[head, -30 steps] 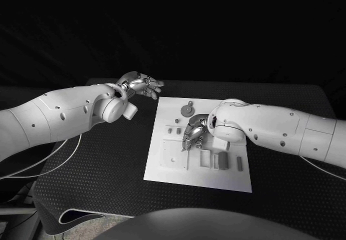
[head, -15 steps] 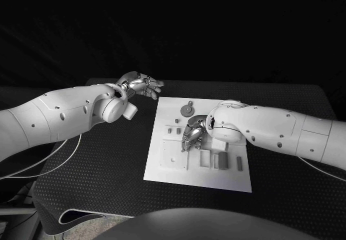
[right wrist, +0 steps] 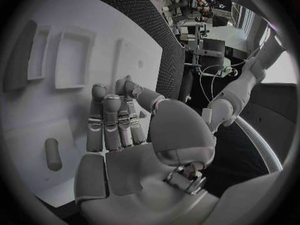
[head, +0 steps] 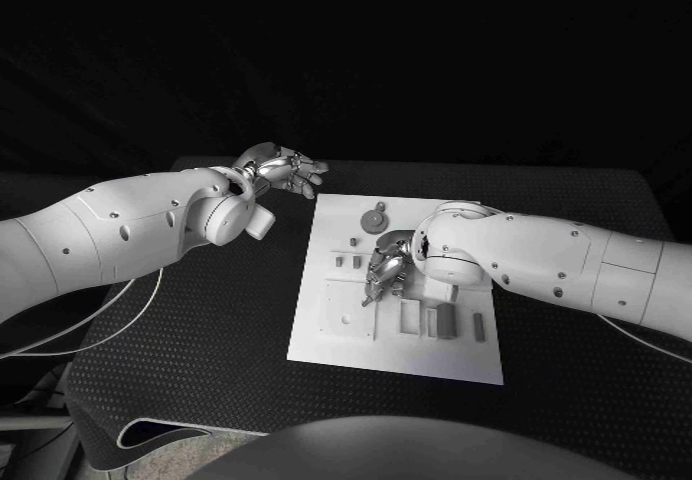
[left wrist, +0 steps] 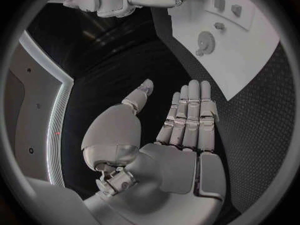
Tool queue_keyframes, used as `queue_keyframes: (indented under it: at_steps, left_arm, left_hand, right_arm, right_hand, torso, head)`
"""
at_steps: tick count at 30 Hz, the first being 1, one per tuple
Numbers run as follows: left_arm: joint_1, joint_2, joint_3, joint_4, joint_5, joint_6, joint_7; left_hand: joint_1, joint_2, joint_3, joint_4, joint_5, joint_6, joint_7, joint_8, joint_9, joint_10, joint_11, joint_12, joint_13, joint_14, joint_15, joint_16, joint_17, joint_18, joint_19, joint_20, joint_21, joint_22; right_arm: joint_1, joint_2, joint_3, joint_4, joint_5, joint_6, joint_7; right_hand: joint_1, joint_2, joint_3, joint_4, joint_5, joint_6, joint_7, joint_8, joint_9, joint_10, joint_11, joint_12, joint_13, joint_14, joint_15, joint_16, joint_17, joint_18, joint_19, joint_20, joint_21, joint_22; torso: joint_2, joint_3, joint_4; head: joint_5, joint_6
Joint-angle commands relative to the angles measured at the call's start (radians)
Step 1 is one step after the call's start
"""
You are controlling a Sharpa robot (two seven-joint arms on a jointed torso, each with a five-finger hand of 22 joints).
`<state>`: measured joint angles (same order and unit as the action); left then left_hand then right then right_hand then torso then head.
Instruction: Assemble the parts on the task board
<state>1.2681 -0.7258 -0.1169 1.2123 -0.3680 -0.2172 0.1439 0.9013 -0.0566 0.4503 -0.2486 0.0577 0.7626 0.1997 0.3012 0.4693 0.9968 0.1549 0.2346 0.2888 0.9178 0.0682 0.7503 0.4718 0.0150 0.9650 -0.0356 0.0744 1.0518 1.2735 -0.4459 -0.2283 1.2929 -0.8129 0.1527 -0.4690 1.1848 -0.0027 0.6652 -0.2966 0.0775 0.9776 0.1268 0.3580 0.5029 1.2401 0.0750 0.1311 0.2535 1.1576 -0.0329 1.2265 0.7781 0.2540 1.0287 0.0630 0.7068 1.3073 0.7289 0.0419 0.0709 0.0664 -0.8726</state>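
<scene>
Right hand hangs low over the middle of the task board, fingers curled and thumb closed against the index finger, pointing down at the board; whether a small part is touching or held between their tips, cannot tell, even from the right wrist view. Left hand is parked off the board's far left corner over the black table, palm flat, fingers extended, holding nothing. Parts lie loose on the board: a gear near the far edge, small pegs left of the right hand. Step looks like picking or placing, grasp unclear. Next move likely calls for making sure one small piece is pinched cleanly, then aligning it to a recess.
</scene>
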Motion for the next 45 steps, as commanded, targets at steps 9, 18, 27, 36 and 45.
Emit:
queue_keyframes:
  at_steps: [9, 18, 27, 36, 45]
  left_arm:
    - [0.003, 0.001, 0.001, 0.002, 0.006, 0.011, 0.006]
    - [0.003, 0.001, 0.001, 0.002, 0.006, 0.011, 0.005]
    - [0.003, 0.001, 0.001, 0.002, 0.006, 0.012, 0.005]
    - [0.003, 0.002, 0.001, 0.002, 0.006, 0.013, 0.005]
    - [0.003, 0.001, 0.000, 0.001, 0.006, 0.015, 0.005]
  left_hand:
    - [-0.002, -0.009, 0.000, 0.005, -0.003, -0.008, 0.014, 0.006, -0.002, -0.009, -0.001, -0.006, 0.002, 0.005, -0.001, -0.007, 0.002, 0.006, 0.001, 0.004, -0.006, -0.002]
    - [-0.002, -0.009, 0.000, 0.005, -0.003, -0.008, 0.014, 0.006, -0.002, -0.009, -0.001, -0.006, 0.002, 0.005, -0.001, -0.007, 0.002, 0.006, 0.001, 0.004, -0.006, -0.002]
    - [-0.002, -0.009, 0.000, 0.005, -0.003, -0.008, 0.014, 0.006, -0.002, -0.009, -0.001, -0.006, 0.002, 0.005, -0.001, -0.007, 0.002, 0.006, 0.001, 0.004, -0.006, -0.002]
    - [-0.002, -0.009, 0.000, 0.005, -0.003, -0.008, 0.014, 0.006, -0.002, -0.009, -0.001, -0.006, 0.002, 0.005, -0.001, -0.007, 0.002, 0.006, 0.001, 0.004, -0.007, -0.002]
    - [0.000, -0.010, 0.000, 0.005, -0.002, -0.010, 0.014, 0.005, -0.002, -0.013, 0.001, -0.009, 0.001, 0.004, 0.000, -0.009, 0.003, 0.006, 0.001, 0.004, -0.007, -0.002]
  right_arm:
    - [-0.001, -0.001, 0.000, 0.004, -0.021, -0.009, 0.011]
    - [-0.001, -0.004, 0.000, 0.002, -0.021, -0.017, 0.012]
    - [-0.002, -0.007, 0.000, 0.004, -0.021, -0.025, 0.016]
    - [-0.004, -0.017, 0.000, 0.015, -0.049, -0.052, 0.039]
    - [-0.009, -0.068, 0.000, 0.076, -0.206, -0.167, 0.194]
  right_hand:
    - [0.000, 0.013, -0.006, 0.001, 0.003, -0.004, 0.001, 0.001, 0.000, -0.003, 0.002, -0.003, 0.001, -0.006, 0.000, 0.005, 0.002, 0.008, -0.004, -0.003, 0.004, 0.022]
    - [0.000, 0.013, -0.006, 0.001, 0.003, -0.004, 0.001, 0.001, 0.000, -0.003, 0.002, -0.003, 0.001, -0.006, 0.000, 0.005, 0.002, 0.008, -0.004, -0.003, 0.004, 0.022]
    - [0.000, 0.013, -0.006, 0.001, 0.003, -0.004, 0.001, 0.001, 0.000, -0.003, 0.002, -0.003, 0.001, -0.006, 0.000, 0.005, 0.002, 0.008, -0.004, -0.003, 0.004, 0.022]
    - [0.000, 0.013, -0.006, 0.001, 0.003, -0.004, 0.001, 0.001, 0.000, -0.003, 0.002, -0.003, 0.001, -0.006, 0.000, 0.005, 0.002, 0.008, -0.004, -0.003, 0.004, 0.022]
    - [-0.018, -0.006, -0.018, 0.003, 0.002, -0.018, 0.009, -0.006, 0.003, -0.012, 0.007, -0.009, 0.001, -0.004, 0.004, 0.007, 0.002, 0.008, 0.001, -0.002, 0.007, 0.021]
  torso:
    - [0.000, 0.0002, -0.0004]
    - [0.000, 0.0008, -0.0004]
    - [0.000, 0.0009, -0.0003]
    - [0.000, 0.0008, -0.0003]
    - [-0.001, 0.0010, 0.0012]
  head:
    - [-0.001, 0.000]
    - [-0.001, 0.000]
    - [-0.003, 0.000]
    - [-0.002, 0.000]
    - [-0.001, 0.000]
